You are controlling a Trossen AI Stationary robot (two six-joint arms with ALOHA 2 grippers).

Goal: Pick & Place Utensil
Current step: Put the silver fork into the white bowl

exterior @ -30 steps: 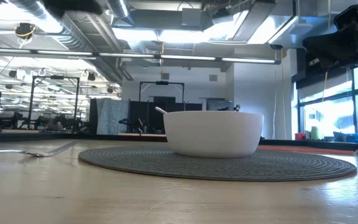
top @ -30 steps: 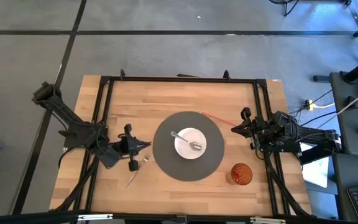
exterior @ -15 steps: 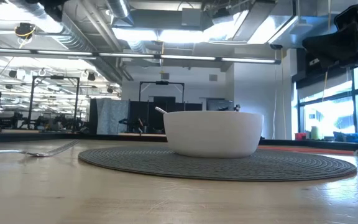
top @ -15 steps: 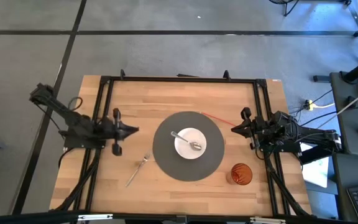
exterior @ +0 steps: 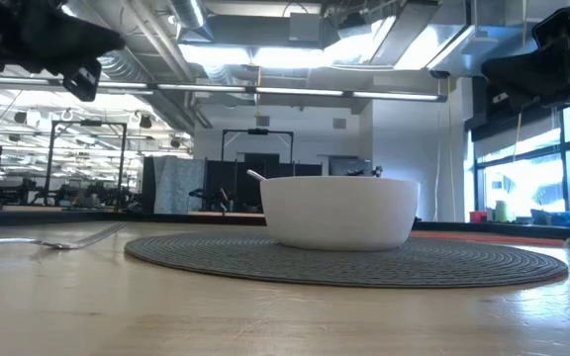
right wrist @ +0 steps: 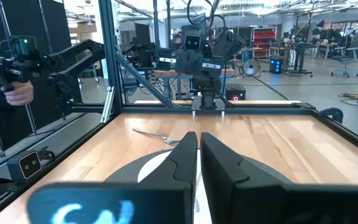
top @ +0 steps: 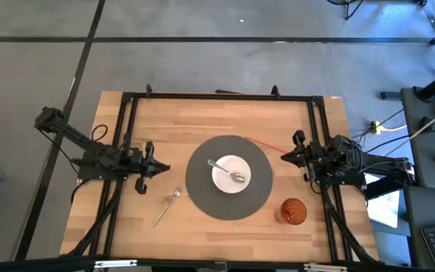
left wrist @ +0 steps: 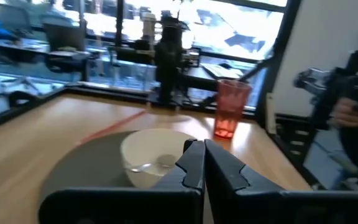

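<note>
A silver fork (top: 168,205) lies flat on the wooden table, left of a round grey mat (top: 202,193); the low view has the fork (exterior: 57,240) at its left, and the right wrist view shows the fork (right wrist: 157,135) too. A white bowl (top: 231,174) stands on the mat with a spoon (top: 228,171) resting in it. My left gripper (top: 157,168) hovers shut at the table's left side, beyond the fork, pointing toward the bowl (left wrist: 154,163); its fingers (left wrist: 194,163) are closed together. My right gripper (top: 294,152) waits shut at the right edge.
A red translucent cup (top: 293,211) stands near the table's right near corner, beside the mat; it also shows as the cup (left wrist: 232,115) past the bowl. A black frame (top: 217,96) runs round the table. A person's hand (right wrist: 14,90) shows beyond the table.
My left gripper has drawn back from above the fork's tine end toward the table's left edge and a little toward the far edge, turning level to face the bowl. The fork has stayed flat where it lay. The right arm kept still.
</note>
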